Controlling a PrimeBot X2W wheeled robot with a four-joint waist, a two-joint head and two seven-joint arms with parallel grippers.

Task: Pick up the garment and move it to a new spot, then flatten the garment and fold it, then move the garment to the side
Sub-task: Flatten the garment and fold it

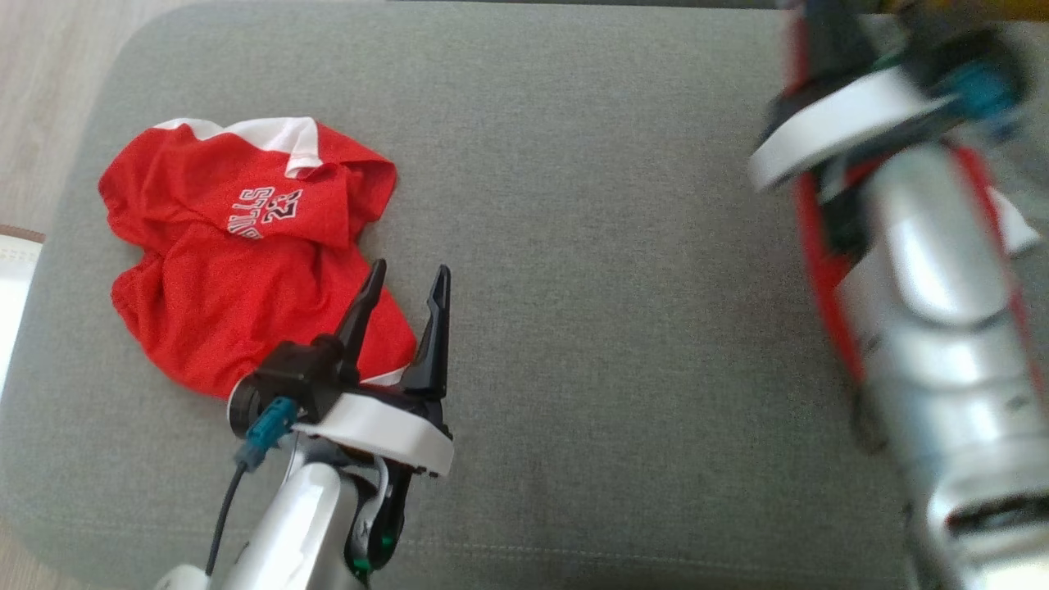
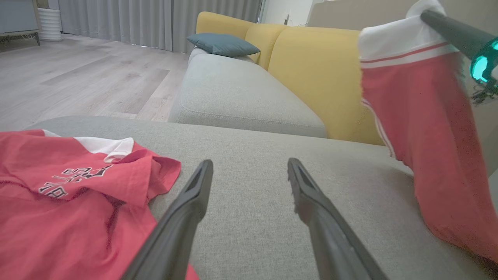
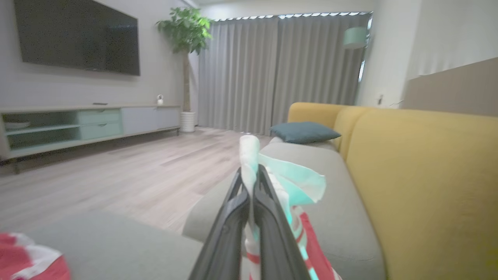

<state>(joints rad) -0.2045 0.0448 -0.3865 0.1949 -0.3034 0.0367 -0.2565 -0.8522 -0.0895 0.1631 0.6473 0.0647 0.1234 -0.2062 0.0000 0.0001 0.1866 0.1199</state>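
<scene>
Garment [image 2: 428, 136] hangs by its white hem from the right pincer [image 3: 249, 175], which is clenched on only a thin pinch of cloth at its tips. A quick swing could, I judge, tug that hem free and drop it in a heap on the cushion [image 1: 615, 287] below. Left pincer [image 1: 410, 274] is spread wide and holds nothing; a jersey [image 1: 246, 246] lies by its left finger, contact unclear
</scene>
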